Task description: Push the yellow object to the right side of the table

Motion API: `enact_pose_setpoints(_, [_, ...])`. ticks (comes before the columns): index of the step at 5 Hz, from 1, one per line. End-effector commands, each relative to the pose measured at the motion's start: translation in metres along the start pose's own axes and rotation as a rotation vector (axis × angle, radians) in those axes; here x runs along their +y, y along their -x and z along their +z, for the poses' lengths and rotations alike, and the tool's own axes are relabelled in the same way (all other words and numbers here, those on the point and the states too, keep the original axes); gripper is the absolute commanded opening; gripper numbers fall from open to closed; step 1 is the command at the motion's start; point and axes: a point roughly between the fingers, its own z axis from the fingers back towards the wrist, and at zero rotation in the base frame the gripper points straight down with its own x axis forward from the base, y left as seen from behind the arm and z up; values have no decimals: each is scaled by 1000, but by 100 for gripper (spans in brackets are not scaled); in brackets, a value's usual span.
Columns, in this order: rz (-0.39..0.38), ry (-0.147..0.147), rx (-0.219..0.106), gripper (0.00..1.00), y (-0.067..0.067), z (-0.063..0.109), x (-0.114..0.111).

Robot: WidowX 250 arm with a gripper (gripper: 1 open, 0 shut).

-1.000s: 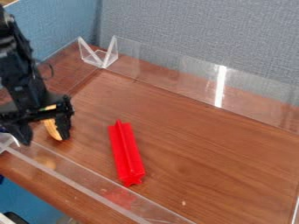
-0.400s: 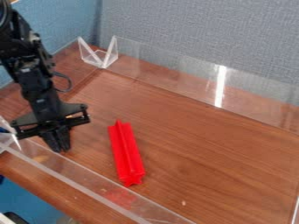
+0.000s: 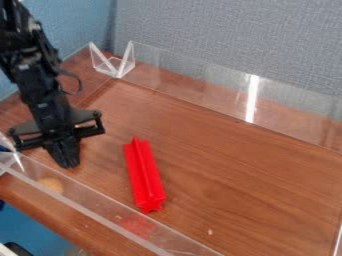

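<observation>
Now my pincer [image 3: 64,155] points straight down at the left end of the table [image 3: 234,140], tips at or just above the wood. Its jaws are drawn tight together into one dark point, and I see nothing held between them. The black cross-piece above the tips stands out to both sides.

The yellow object [image 3: 51,183] is almost wholly hidden behind my pincer; the small, pale, blurred spot is its reflection in the front wall. The object lies behind my pincer, away from the camera, back from the front wall [image 3: 114,218] but near the table's left corner. I cannot make out its green cap, nor whether my tips touch it.

To the right of my pincer, near but not touching, lies the red bar [image 3: 144,175]. It rests flat on the wood, its long side running from the middle of the table toward the front wall, with its near end close to that wall. Low clear walls edge the tabletop, and the right half of the wood is well apart from the yellow object.
</observation>
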Motion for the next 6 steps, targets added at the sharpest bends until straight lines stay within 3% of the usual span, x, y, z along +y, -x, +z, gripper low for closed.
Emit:
enact_pose_setpoints(1, [-79, 24, -35, 0, 1, 22, -12])
enact_pose_setpoints(2, [-182, 46, -31, 0, 13, 29, -29])
enact_pose_setpoints(4, [-273, 65, -29, 0, 19, 7, -30])
enact_pose_setpoints(6, [-410, 112, -38, 0, 36, 12, -54])
